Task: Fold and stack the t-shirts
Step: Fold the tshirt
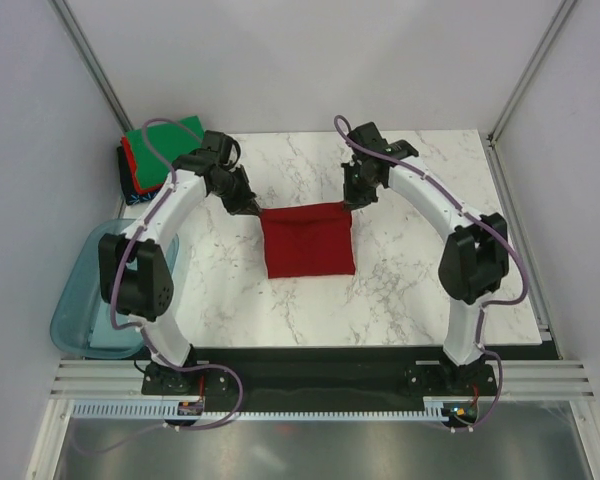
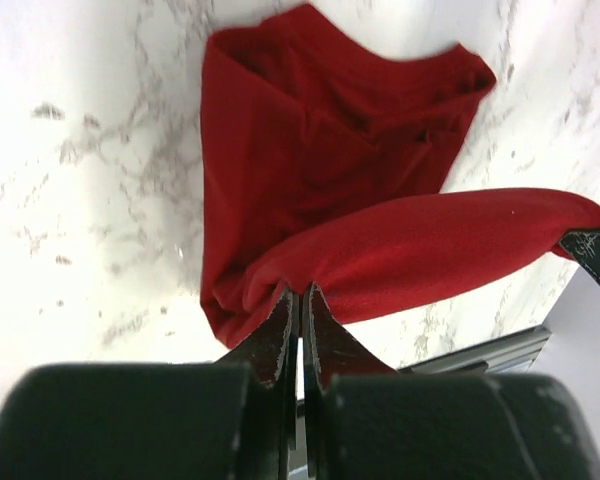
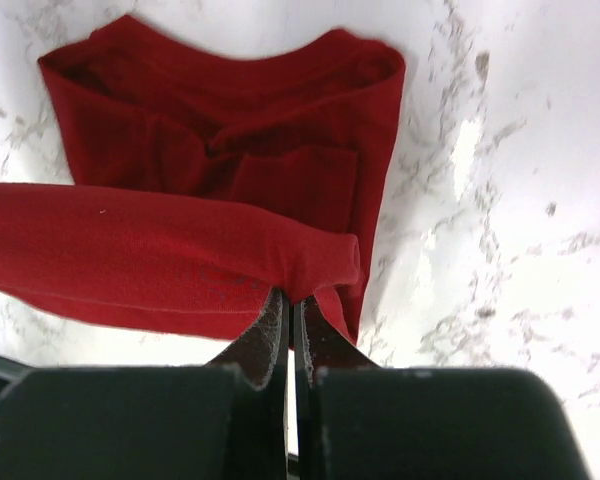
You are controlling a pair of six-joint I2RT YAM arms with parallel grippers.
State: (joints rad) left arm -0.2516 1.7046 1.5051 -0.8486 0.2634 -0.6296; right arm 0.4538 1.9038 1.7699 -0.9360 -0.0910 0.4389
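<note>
Left gripper and right gripper each clench a far corner of the dark red t-shirt mid-worktop, so best lay both down evenly at the far side and let go, hem taut

Four cloth shirts are counted: one dark red shirt, one green shirt, one red shirt, one black shirt. One translucent teal plastic tub is noted.

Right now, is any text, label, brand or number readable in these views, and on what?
None readable in any view. The dark red t-shirt shows no print or tag, and neither the folded stack nor the teal tub carries legible markings.
</note>
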